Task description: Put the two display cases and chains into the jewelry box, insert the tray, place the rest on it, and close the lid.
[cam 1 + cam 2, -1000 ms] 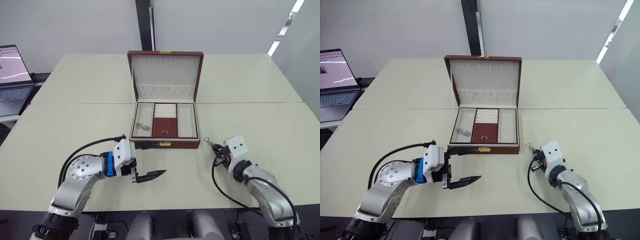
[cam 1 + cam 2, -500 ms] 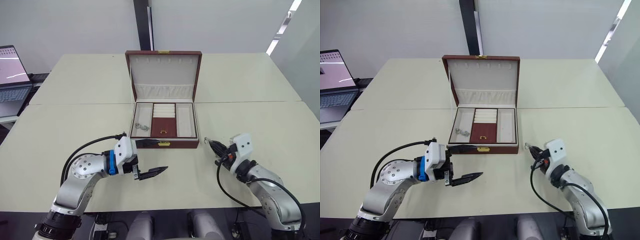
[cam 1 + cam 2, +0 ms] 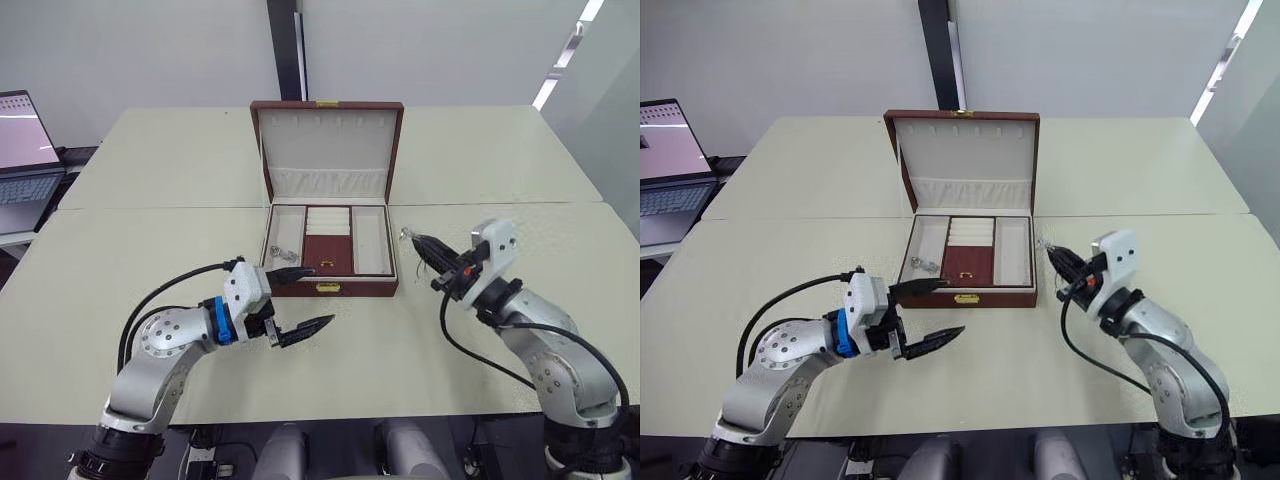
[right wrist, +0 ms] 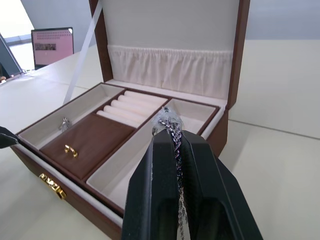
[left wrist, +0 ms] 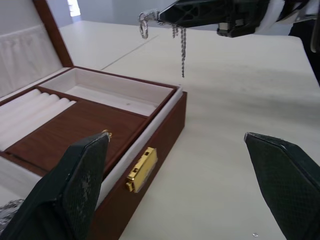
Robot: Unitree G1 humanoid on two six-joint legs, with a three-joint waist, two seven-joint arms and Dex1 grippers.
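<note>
Item: right tool, with chain. Change noted: a second ago this tool sat low on the desk right of the jewelry box, tips at a small chain lying there; it is now raised and carried in toward the box's right front corner, the chain lifted clear of the desk with it. Judgement: the pick-up has succeeded and the carry to the tray is under way; release over a compartment appears to be the next step.

Condition of right tool: fingers pressed together on the chain. The right wrist view shows the links pinched between the two black fingers, a ring bunched at the tips; the left wrist view shows the rest hanging free below, above the desk just off the box's right wall (not yet over the lining).

Item: left tool. Fingers spread wide, holding nothing, hovering at the box's front left corner, the upper finger near the front rim; contact cannot be confirmed.

Item: jewelry box, mid-desk, lid standing upright. The tray appears already seated inside: cream side compartments, ring rolls, brown middle section. One small silvery piece lies in the left compartment (kind not discernible). The right compartment, nearest the held chain, is bare.

Also present: laptop on a side surface to the left.
</note>
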